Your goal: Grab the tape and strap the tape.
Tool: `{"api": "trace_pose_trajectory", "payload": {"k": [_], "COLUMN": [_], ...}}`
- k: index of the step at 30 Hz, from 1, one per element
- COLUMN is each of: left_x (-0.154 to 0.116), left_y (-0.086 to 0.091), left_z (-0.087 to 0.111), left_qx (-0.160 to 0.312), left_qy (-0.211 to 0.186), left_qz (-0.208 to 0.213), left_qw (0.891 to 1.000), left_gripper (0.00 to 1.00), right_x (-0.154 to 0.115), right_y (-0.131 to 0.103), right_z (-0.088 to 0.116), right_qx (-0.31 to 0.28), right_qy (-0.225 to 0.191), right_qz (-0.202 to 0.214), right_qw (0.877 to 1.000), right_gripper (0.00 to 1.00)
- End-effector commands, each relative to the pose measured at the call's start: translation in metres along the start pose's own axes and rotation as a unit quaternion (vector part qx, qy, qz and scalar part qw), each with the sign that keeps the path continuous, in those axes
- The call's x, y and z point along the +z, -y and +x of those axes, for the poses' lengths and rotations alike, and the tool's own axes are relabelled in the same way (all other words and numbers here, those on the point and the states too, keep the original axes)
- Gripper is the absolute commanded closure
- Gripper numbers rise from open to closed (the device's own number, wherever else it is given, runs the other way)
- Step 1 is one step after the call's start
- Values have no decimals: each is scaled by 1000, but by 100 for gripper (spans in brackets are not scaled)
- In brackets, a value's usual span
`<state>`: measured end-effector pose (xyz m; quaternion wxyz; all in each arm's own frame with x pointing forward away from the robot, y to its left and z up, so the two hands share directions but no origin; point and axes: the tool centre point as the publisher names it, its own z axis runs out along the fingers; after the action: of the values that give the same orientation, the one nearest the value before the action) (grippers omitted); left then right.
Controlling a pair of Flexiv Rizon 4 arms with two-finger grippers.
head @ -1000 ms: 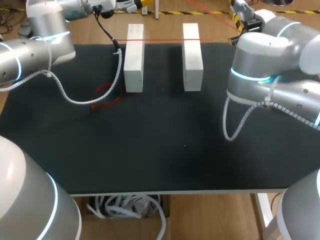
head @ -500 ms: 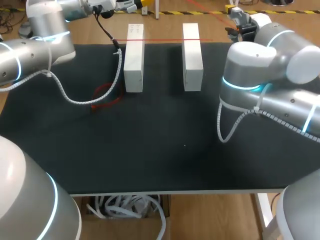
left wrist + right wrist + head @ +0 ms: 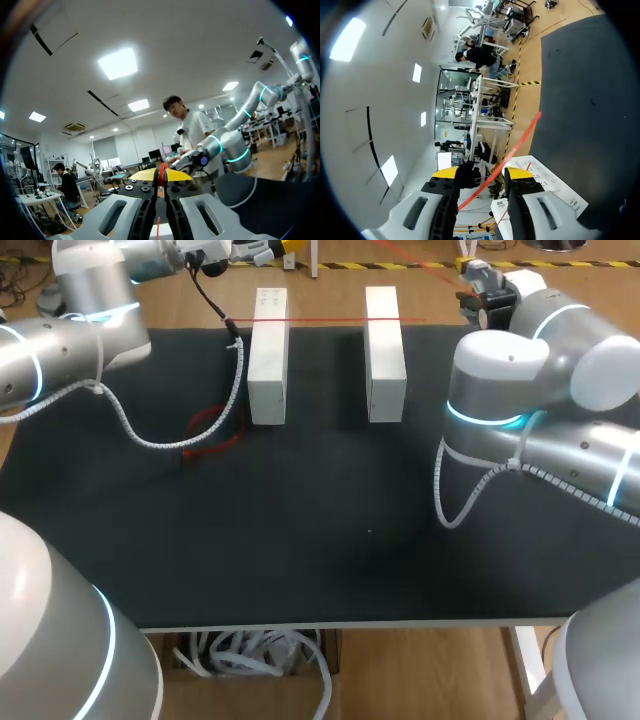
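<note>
Black table mat (image 3: 320,540) holds two white rectangular blocks (image 3: 268,355), thin red tape (image 3: 330,319) stretched across their far ends. Left gripper (image 3: 160,175) pinches the tape; right gripper (image 3: 481,174) stands spread around it, its arm now swung nearer the blocks.

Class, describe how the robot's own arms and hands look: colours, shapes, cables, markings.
Both the left arm and right arm are rounded silver-grey tubes with glowing cyan rings at the joints and white coiled cable looping alongside. The left hand and right hand have pale grey slotted bodies with black, yellow-tipped ends.
</note>
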<state>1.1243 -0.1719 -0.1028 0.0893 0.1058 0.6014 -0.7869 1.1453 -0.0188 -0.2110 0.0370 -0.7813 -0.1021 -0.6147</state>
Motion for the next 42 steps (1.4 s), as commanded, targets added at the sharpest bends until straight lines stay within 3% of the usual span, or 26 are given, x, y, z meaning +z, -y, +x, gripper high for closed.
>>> {"api": "trace_pose_trajectory", "payload": {"k": [1, 7, 9, 10, 32, 33, 35, 36, 37, 38, 39, 40, 42], "left_x": [0, 0, 0, 0, 0, 0, 0, 0, 0, 0, 0, 0, 0], "left_y": [-2, -2, -2, -2, -2, -2, -2, -2, -2, -2, -2, -2, -2], "left_z": [-1, -1, -1, -1, -1, -1, -1, -1, -1, -1, -1, -1, -1], "left_qx": [1, 1, 1, 1, 1, 1, 1, 1, 1, 1, 1, 1, 1], "left_qy": [0, 0, 0, 0, 0, 0, 0, 0, 0, 0, 0, 0, 0], "left_qz": [2, 2, 2, 2, 2, 2, 2, 2, 2, 2, 2, 2, 2], "left_qw": [1000, 1000, 1000, 1000, 1000, 1000, 1000, 1000, 1000, 1000, 1000, 1000, 1000], "left_gripper": [100, 100, 100, 100, 100, 100, 100, 100, 100, 100, 100, 100, 100], "right_x": [1, 1, 0, 0, -4, -5, -7, -7, -8, -8, -8, -9, -9], "right_y": [0, -1, 0, 0, 6, 7, 7, 8, 8, 8, 8, 8, 9], "right_z": [1, 0, 0, 0, 0, 0, 0, 0, 0, 0, -1, -1, -1], "right_qx": [-1, -3, -5, -8, -34, -34, -37, -39, -40, -41, -41, -44, -44], "right_qy": [3, 6, 8, 10, 10, 10, 9, 7, 6, 6, 6, 5, 7], "right_qz": [-2, -4, -3, -2, 12, 14, 17, 19, 19, 19, 19, 19, 18], "right_qw": [1000, 1000, 1000, 1000, 999, 999, 999, 999, 999, 999, 999, 999, 999], "right_gripper": [62, 78, 98, 100, 100, 73, 31, 30, 53, 65, 70, 67, 39]}}
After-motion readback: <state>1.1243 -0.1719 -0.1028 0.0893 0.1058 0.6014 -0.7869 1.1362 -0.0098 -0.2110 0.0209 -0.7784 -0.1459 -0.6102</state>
